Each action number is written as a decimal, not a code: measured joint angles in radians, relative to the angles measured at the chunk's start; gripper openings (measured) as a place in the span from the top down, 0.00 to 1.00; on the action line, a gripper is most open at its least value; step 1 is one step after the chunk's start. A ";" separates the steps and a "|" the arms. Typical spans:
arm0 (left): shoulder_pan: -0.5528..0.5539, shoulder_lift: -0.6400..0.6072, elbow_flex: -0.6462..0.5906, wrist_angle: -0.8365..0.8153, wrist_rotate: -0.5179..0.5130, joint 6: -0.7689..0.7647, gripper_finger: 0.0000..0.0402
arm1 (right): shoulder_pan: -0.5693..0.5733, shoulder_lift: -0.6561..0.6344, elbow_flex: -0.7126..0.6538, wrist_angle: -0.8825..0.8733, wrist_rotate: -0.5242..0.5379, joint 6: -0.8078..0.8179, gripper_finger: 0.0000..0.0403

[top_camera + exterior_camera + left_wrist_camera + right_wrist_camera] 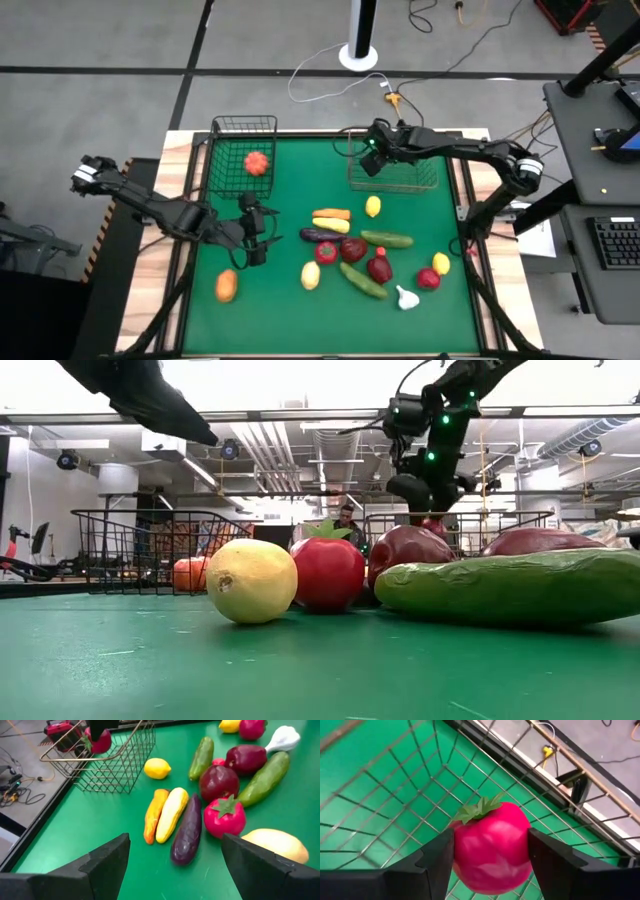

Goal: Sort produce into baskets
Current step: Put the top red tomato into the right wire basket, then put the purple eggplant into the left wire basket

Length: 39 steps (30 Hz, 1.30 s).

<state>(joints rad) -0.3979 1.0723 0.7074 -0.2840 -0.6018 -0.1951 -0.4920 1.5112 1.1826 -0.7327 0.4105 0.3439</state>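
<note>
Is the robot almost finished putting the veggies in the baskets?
Not nearly. One orange fruit sits in the black basket. The right gripper holds a red fruit over the grey basket. The open left gripper waits; about a dozen pieces remain on the table.

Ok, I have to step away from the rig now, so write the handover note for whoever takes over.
Right tool: opening to release a red fruit with a green leaf top, held above the inside of the brownish wire basket; not yet released.
Left tool: open, empty, over the mat left of the produce cluster.
Done: one orange-red fruit lies in the black wire basket.
Left: drop the held fruit, then sort what lies on the green mat, including the purple eggplant, two cucumbers, white garlic, lemon, and the orange piece alone near the left edge.
</note>
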 joint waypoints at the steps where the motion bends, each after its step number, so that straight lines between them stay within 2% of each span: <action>1: 0.002 0.003 0.000 0.001 0.000 0.000 0.27 | -0.002 0.000 -0.013 0.016 0.001 0.001 0.44; 11: 0.023 0.041 0.000 0.025 0.009 0.019 0.27 | -0.006 0.000 -0.093 0.103 0.000 0.058 0.41; 18: 0.074 0.097 0.000 0.085 0.130 0.031 0.27 | -0.006 0.000 -0.104 0.107 -0.002 0.088 0.36; 25: 0.095 0.159 0.000 0.143 0.166 0.141 0.27 | -0.006 -0.001 -0.079 0.109 -0.003 0.080 0.27; 33: 0.176 0.278 0.000 0.271 0.346 0.271 0.27 | 0.032 -0.045 -0.012 0.110 -0.026 0.058 0.20; 39: 0.217 0.374 0.001 0.303 0.363 0.306 0.27 | 0.091 -0.092 0.007 0.109 -0.026 0.055 0.21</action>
<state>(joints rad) -0.1809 1.4463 0.7082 0.0186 -0.2391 0.1111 -0.4008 1.4193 1.1892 -0.6235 0.3843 0.3988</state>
